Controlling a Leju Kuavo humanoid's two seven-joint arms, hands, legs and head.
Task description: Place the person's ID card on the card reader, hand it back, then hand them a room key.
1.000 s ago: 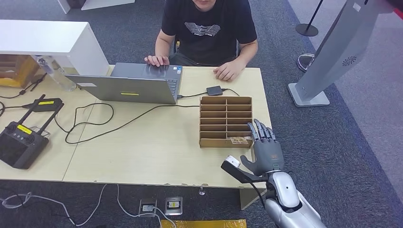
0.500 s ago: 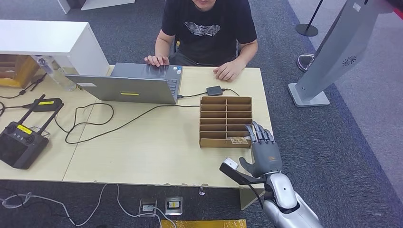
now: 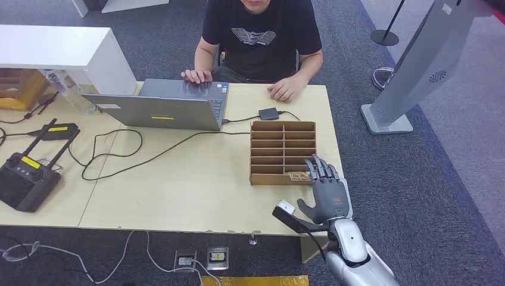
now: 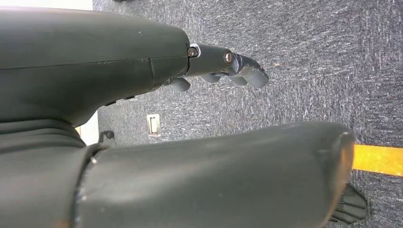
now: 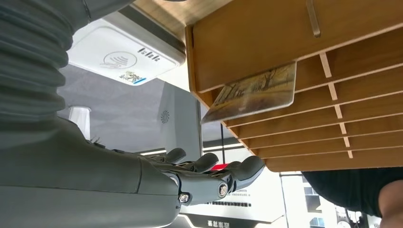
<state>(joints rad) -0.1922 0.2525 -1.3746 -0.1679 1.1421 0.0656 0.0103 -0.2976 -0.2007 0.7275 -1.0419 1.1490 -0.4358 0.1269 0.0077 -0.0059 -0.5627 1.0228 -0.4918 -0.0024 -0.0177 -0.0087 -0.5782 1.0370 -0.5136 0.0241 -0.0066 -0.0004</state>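
Observation:
A wooden slotted rack (image 3: 282, 152) stands on the table before the seated person (image 3: 259, 36). A patterned room key card (image 3: 299, 176) sticks out of the rack's nearest right slot, and the right wrist view shows the same key card (image 5: 252, 92) close up. My right hand (image 3: 324, 190) hovers flat at that corner with its fingers spread and straight, fingertips (image 3: 317, 165) just right of the card, holding nothing. A white card reader (image 5: 123, 52) with a contactless mark lies by the rack's corner. My left hand (image 4: 228, 66) hangs over the carpet, holding nothing.
A laptop (image 3: 172, 104) sits in front of the person, with a small black box (image 3: 269, 113) on a cable by their hand. A black remote controller (image 3: 24, 176) and loose cables lie at the left. A grey kiosk (image 3: 426, 65) stands right of the table.
My right hand has drifted slightly left and nearer to me, bringing its fingertips closer to the key card. Nothing else has moved.

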